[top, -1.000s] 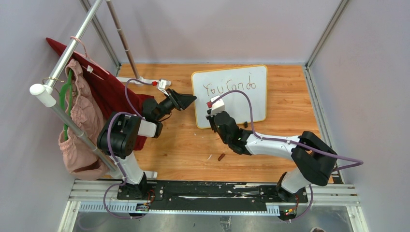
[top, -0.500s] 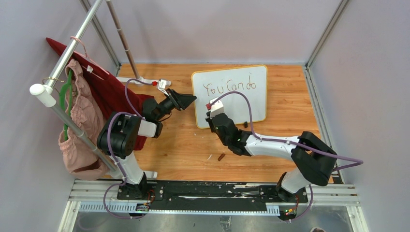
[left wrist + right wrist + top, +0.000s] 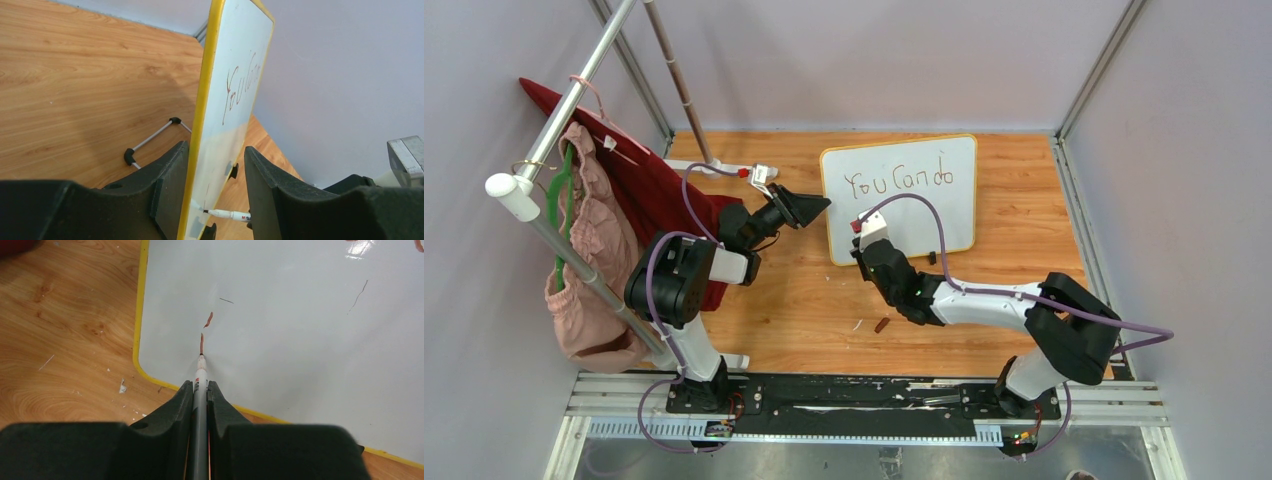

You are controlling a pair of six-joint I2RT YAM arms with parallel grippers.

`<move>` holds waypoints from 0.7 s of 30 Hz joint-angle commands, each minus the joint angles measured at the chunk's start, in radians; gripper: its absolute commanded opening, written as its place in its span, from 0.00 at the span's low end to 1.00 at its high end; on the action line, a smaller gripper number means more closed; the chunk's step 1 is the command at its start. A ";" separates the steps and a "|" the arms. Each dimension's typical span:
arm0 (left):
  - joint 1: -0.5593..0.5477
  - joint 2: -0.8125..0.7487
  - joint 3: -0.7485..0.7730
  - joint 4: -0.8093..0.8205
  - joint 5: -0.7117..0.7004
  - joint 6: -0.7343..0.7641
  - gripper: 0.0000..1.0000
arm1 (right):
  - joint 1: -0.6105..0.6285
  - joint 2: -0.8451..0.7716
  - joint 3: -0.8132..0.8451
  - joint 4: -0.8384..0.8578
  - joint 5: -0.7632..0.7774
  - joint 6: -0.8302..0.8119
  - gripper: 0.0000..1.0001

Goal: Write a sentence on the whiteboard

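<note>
The whiteboard [image 3: 944,215] with a yellow rim stands tilted at the back of the wooden table. "You Can do" [image 3: 897,180] is written across its top in reddish-brown. My left gripper [image 3: 819,207] is open and straddles the board's left edge [image 3: 200,115]; one finger [image 3: 167,195] lies against the board's back. My right gripper [image 3: 861,226] is shut on a white marker [image 3: 200,385]. The marker's tip touches the board's lower left, just below two short reddish strokes [image 3: 202,342]. The marker also shows in the left wrist view [image 3: 227,214].
A small marker cap [image 3: 881,324] lies on the table near my right arm. A metal clothes rack [image 3: 574,100] with a red cloth [image 3: 649,185] and a pink garment [image 3: 589,260] stands at the left. The board's wire leg [image 3: 150,140] rests behind it. Walls close in all round.
My right gripper has moved slightly toward the near edge with the marker, its tip staying on the board's lower left. The left gripper and board have not moved.
</note>
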 commanded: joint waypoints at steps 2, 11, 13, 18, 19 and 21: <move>0.002 0.026 -0.017 0.017 0.008 -0.041 0.50 | 0.012 -0.002 -0.012 -0.026 0.012 0.019 0.00; 0.002 0.028 -0.017 0.017 0.009 -0.042 0.50 | -0.002 -0.029 -0.022 -0.051 0.078 0.021 0.00; 0.002 0.029 -0.017 0.018 0.010 -0.044 0.50 | -0.007 -0.033 -0.021 -0.052 0.079 0.017 0.00; 0.002 0.029 -0.018 0.018 0.010 -0.044 0.50 | -0.009 -0.059 -0.021 -0.039 0.055 0.006 0.00; 0.003 0.028 -0.017 0.018 0.009 -0.044 0.50 | -0.008 -0.069 -0.024 -0.033 0.043 0.005 0.00; 0.002 0.028 -0.017 0.019 0.010 -0.044 0.50 | -0.003 -0.086 -0.029 -0.018 0.025 0.004 0.00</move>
